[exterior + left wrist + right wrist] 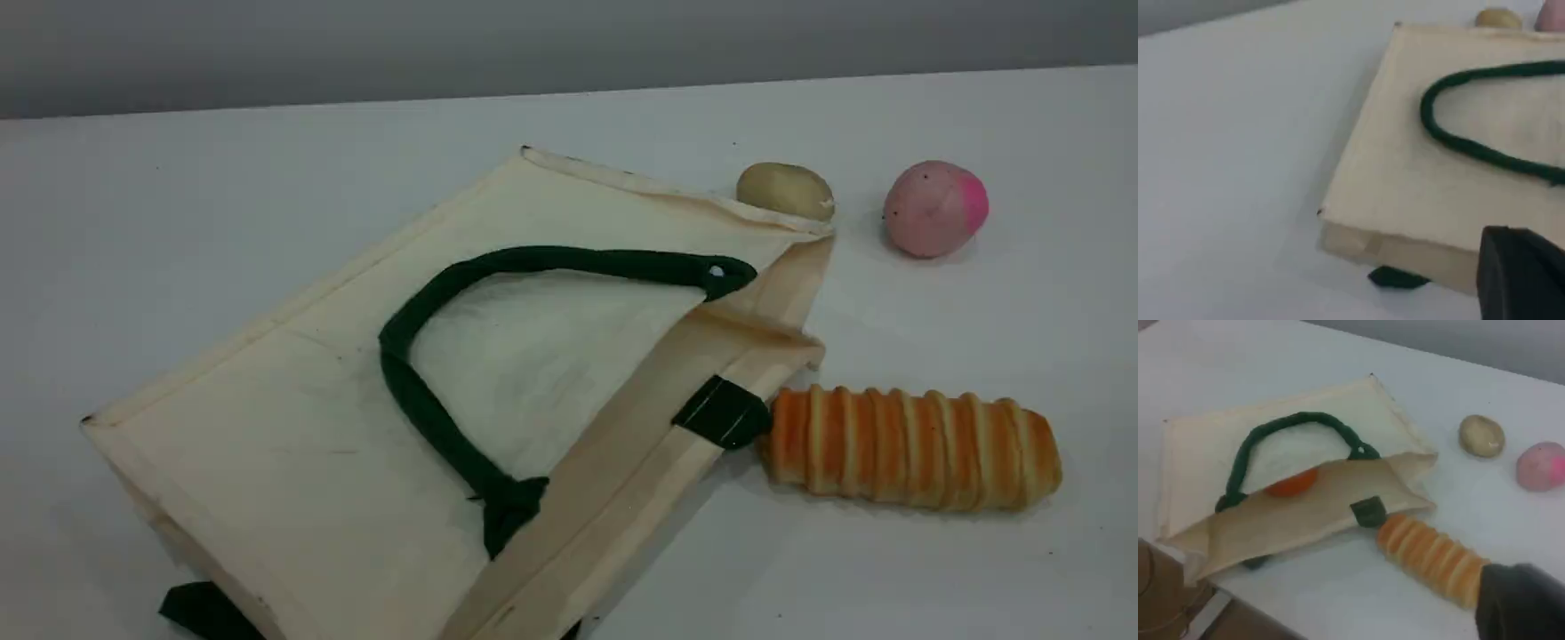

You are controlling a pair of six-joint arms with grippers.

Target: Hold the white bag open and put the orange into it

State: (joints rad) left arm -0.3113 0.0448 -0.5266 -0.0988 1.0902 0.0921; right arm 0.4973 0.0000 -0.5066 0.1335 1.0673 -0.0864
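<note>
Bag: large cream-white canvas tote bag (pixel 293 427), flat on the pale grey table (pixel 133 222), mouth towards the right.
Handle: dark green rope handle (pixel 418 391), looped flat on the upper panel.
Orange: bright orange round fruit (pixel 1291 483), inside the bag's mouth, partly hidden by the rim, seen only from the right wrist.
Bread: long ridged orange-brown bread roll (pixel 911 449), just outside the mouth, one end against the green strap patch (pixel 725 413).
Others: tan oval lump (pixel 785 189) beside the bag's far corner; pink round fruit (pixel 933 209) apart from it.
Left arm: left gripper (pixel 1518 273), near the bag's closed end, fingers pressed together.
Right arm: right gripper (pixel 1521 603), by the roll's end, fingers pressed together.
</note>
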